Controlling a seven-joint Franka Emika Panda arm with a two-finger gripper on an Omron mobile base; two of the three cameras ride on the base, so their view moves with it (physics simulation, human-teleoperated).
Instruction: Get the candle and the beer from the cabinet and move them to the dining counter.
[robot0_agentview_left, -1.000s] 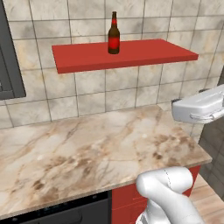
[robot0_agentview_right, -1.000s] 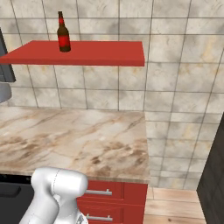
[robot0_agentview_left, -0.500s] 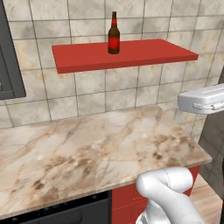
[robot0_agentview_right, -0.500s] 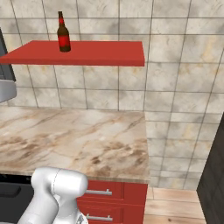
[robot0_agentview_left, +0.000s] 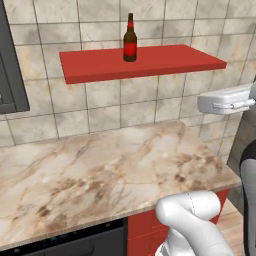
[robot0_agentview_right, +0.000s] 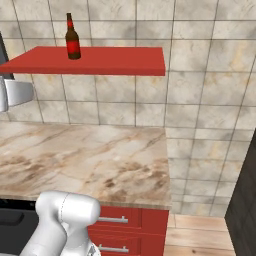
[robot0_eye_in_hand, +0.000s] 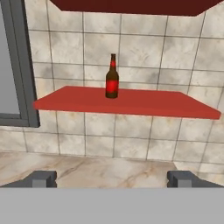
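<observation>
Tiled wall backs the cabinet (robot0_agentview_left: 150, 62), beer (robot0_agentview_left: 130, 40) upright, hand (robot0_eye_in_hand: 112, 178) spread.

I could read no text; the beer (robot0_eye_in_hand: 112, 82) wore a plain red label without legible lettering.

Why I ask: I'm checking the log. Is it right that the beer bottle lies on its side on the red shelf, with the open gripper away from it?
Not quite. The beer bottle stands upright on the red shelf, neck up, as the hand view shows. The rest holds: the gripper is open and away from the bottle.
</observation>
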